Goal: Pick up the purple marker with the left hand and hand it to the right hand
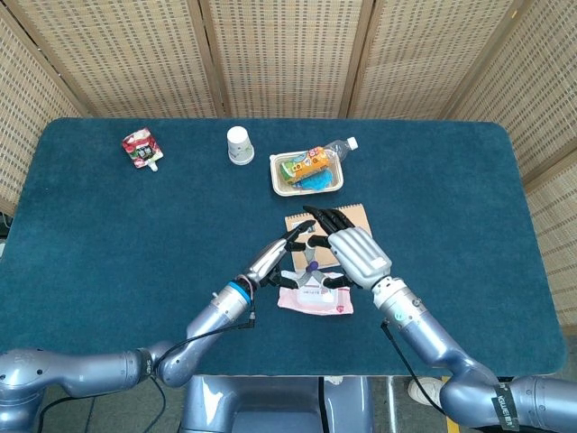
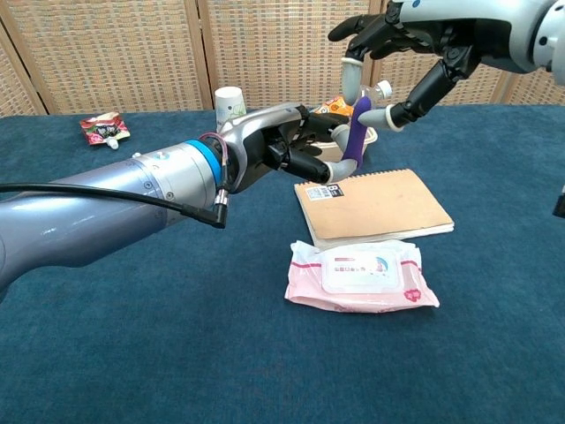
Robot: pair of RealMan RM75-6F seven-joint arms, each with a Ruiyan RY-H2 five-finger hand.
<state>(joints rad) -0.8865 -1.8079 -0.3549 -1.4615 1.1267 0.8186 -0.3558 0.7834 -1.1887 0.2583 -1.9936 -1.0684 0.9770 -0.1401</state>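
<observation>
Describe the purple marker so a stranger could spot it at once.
Look above the brown notebook near the middle of the blue table. The left hand holds the purple marker upright there, below the right hand. It is the only purple stick.

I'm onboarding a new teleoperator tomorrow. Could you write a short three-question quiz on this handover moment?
1. True or false: the left robot hand holds the purple marker.
2. What lies nearest the chest camera? A) notebook B) wipes pack C) paper cup
3. Fill in: the fingers of the right robot hand are spread around the marker's ____ end.

Key: 1 true; 2 B; 3 upper.
</observation>
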